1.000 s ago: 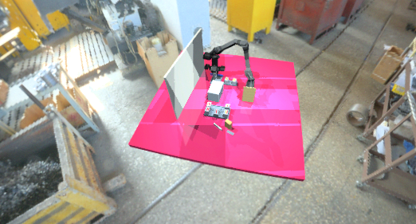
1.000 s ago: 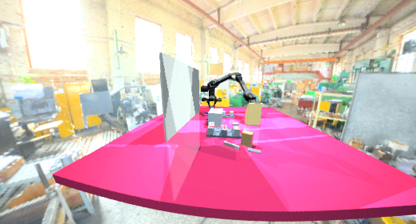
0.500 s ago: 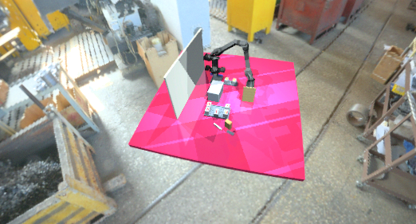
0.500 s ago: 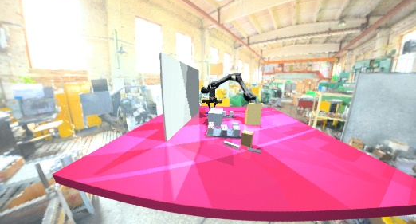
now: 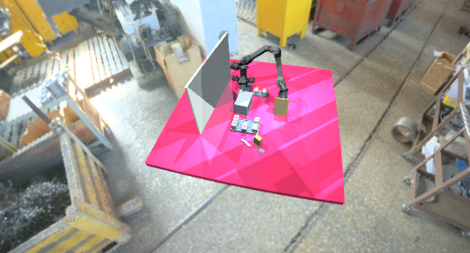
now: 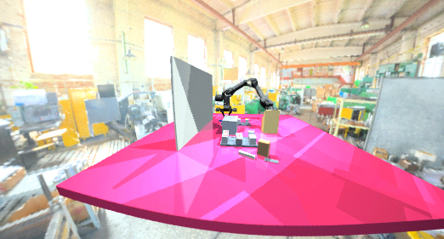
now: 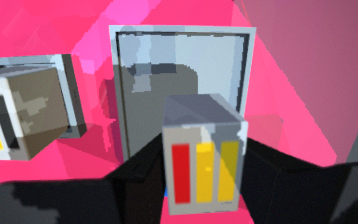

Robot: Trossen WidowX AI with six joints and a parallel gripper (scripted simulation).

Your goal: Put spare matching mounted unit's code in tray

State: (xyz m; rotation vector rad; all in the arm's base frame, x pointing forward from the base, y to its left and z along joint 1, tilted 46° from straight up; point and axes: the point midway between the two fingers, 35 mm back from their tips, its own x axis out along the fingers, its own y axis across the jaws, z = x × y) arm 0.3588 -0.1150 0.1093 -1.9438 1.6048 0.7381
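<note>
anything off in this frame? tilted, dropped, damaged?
Nothing stands out. The gripper is shut squarely on a grey spare with red, yellow and yellow bars, held above the pale tray. Another spare sits left of the tray, apparently upright and intact.

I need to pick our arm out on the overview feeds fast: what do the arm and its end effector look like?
The arm is slim, jointed and black all over, with no markings or loose cables that I can make out. Its end effector is black too: two broad, blocky matte fingers fill the bottom of the wrist view.
</note>
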